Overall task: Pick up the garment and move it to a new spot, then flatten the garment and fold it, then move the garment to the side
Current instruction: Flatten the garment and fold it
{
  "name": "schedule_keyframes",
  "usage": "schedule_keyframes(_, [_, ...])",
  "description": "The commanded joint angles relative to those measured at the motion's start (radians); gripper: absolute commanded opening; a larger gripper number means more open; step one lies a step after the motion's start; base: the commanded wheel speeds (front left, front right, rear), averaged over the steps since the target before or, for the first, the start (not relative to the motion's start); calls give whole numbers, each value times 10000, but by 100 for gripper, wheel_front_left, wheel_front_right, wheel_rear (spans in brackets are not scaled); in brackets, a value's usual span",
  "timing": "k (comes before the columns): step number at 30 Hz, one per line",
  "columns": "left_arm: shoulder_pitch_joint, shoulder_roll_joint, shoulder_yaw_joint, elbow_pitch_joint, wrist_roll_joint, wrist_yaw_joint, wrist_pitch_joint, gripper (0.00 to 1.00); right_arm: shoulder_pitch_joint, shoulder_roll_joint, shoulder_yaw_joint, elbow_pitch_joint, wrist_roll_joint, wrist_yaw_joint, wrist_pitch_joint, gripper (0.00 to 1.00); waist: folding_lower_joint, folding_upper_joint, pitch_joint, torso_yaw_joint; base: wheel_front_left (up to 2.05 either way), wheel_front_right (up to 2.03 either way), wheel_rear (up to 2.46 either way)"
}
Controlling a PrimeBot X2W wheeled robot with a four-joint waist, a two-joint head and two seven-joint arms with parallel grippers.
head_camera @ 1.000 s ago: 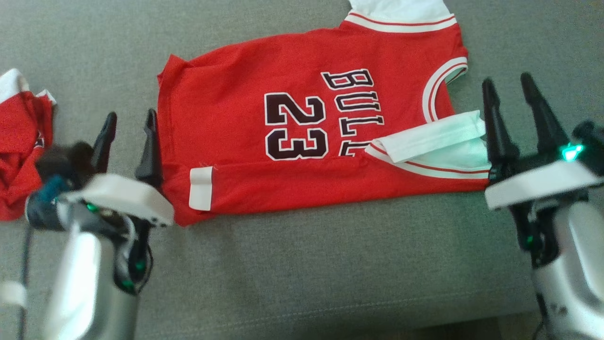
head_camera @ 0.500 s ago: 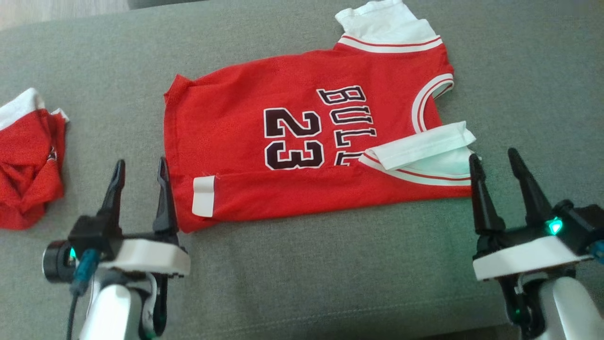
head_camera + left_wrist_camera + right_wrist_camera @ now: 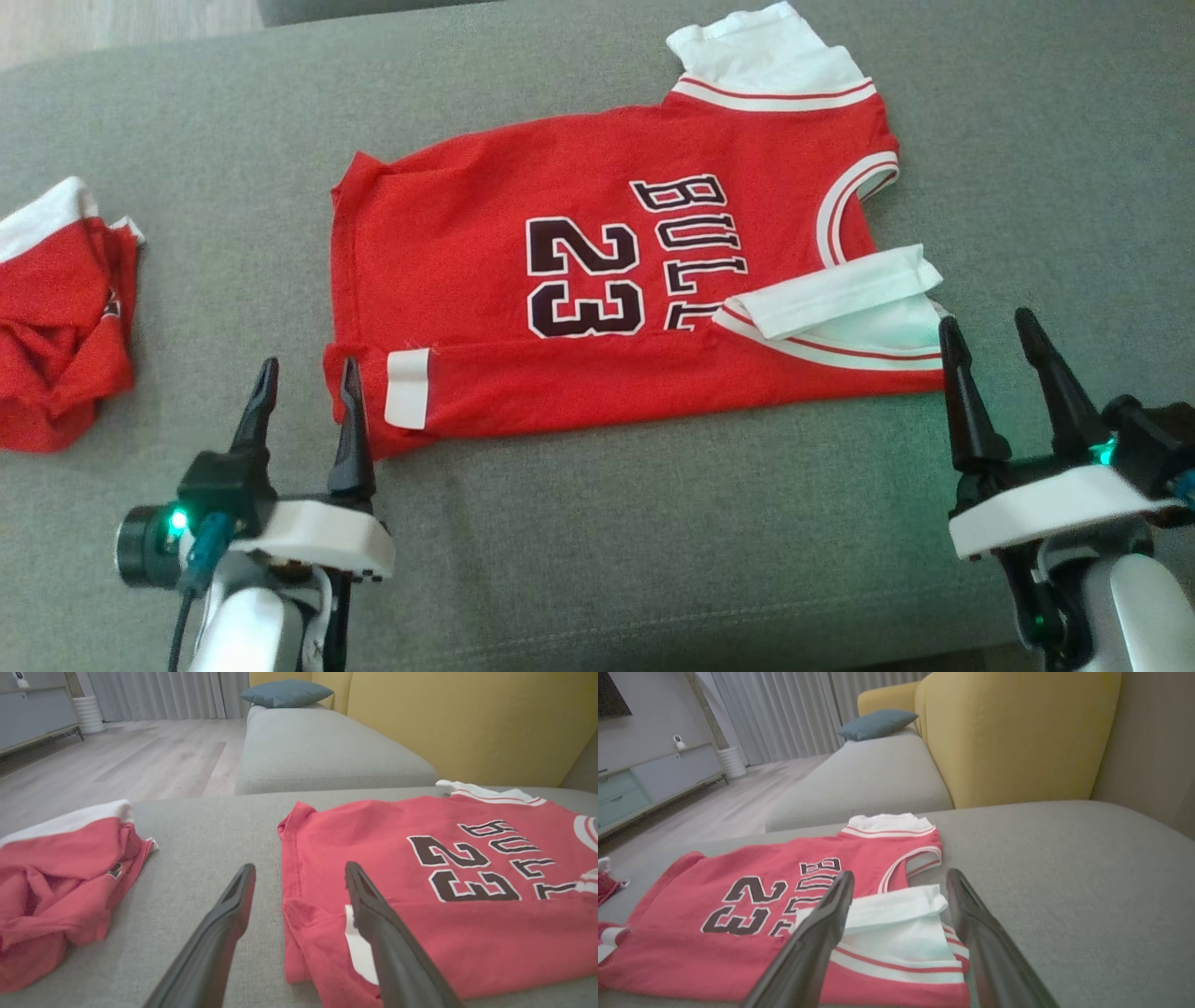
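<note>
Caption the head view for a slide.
Open left gripper and right gripper at the near corners of the partly folded red jersey on a grey sofa.

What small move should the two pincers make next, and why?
Probably ease the left pincer and right pincer forward to pinch the near corners of the red number-23 basketball jersey: both stand open at those corners, and its near edge lies folded over.

Red jersey (image 3: 448, 252) on grey sofa cushion (image 3: 653, 541)
</note>
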Motion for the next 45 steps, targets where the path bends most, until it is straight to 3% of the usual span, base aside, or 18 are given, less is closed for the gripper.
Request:
schedule_keyframes(1, [-359, 16, 222, -59, -44, -68, -89, 100, -64, -62, 66, -117, 9, 35, 151, 100, 0, -1, 86, -28, 0, 0, 0])
schedule_keyframes(18, [-1267, -229, -22, 1917, -1272, -810, 1592, 100, -1526, -375, -340, 2710, 726, 35, 2096, 100, 0, -1, 978, 38, 0, 0, 0])
schedule_keyframes(19, [-1311, -228, -10, 1949, -1377, -887, 1699, 85, -1638, -341, -306, 2819, 820, 35, 2229, 100, 0, -1, 1015, 42, 0, 0, 0])
schedule_keyframes(20, [-1311, -228, -10, 1949, -1377, -887, 1699, 85, -1638, -341, -306, 2819, 820, 35, 2229, 100, 0, -1, 1015, 42, 0, 0, 0])
schedule_keyframes(21, [-1356, -196, -27, 1963, -1404, -940, 1766, 39, -1752, -336, -265, 2923, 893, 35, 2344, 100, 0, -1, 1048, 43, 0, 0, 0])
schedule_keyframes(22, [-1393, -174, -40, 1956, -1428, -980, 1798, 0, -1860, -339, -211, 3025, 979, 35, 2458, 100, 0, -1, 1087, 46, 0, 0, 0])
schedule_keyframes(24, [-1442, -121, -73, 1934, -1459, -1047, 1882, 0, -2048, -347, -122, 3186, 1211, 35, 2603, 0, 0, -1, 1127, 65, 0, 0, 0])
schedule_keyframes(32, [-1209, 200, -113, 1164, -1483, -1072, 2192, 0, -1843, -416, -183, 2986, 1824, 35, 2484, 0, 0, -1, 962, 160, 0, 0, 0])
schedule_keyframes(45, [939, 932, 74, -1000, -1851, -645, 4034, 0, 825, 51, -919, 848, 1769, 35, 3362, 0, 0, -1, -36, 58, 0, 0, 0])
